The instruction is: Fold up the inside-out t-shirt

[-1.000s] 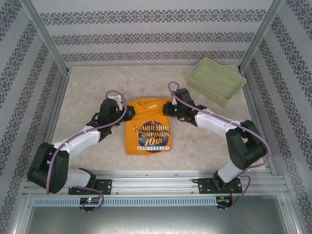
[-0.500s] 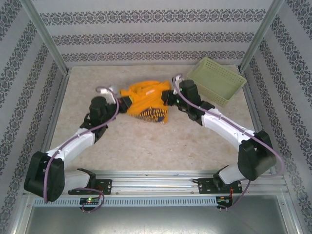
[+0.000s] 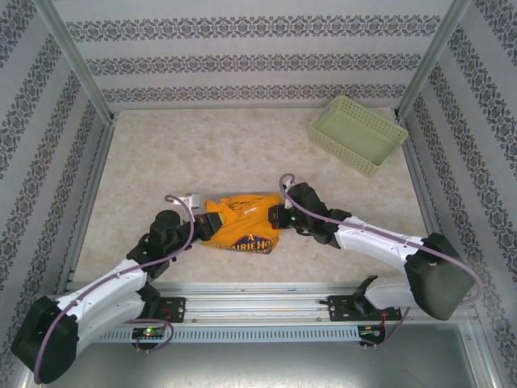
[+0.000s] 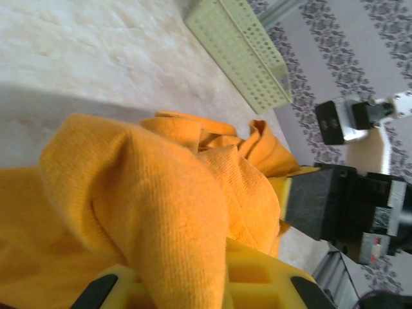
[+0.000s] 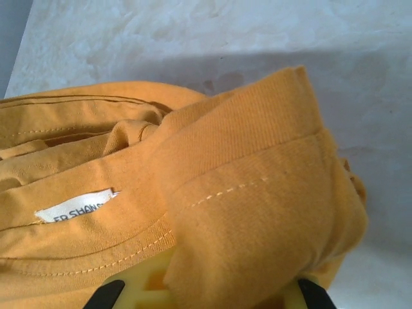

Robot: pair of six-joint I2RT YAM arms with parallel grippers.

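Soft orange-yellow cotton t-shirt (image 3: 241, 225), bunched at the near middle of the pale marbled table (image 3: 242, 145) (dark lettering partly visible). The left gripper (image 3: 203, 229) is clamped on its left edge, the right gripper (image 3: 275, 218) on its right edge.

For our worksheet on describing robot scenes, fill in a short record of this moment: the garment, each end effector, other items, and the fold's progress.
garment: orange-yellow t-shirt, bunched, dark print partly showing
left end effector: shut on the t-shirt's left side
right end effector: shut on the t-shirt's right side
neck label: white, exposed
other item: pale green basket, far right corner of the table, apart from the shirt
fold: not yet done
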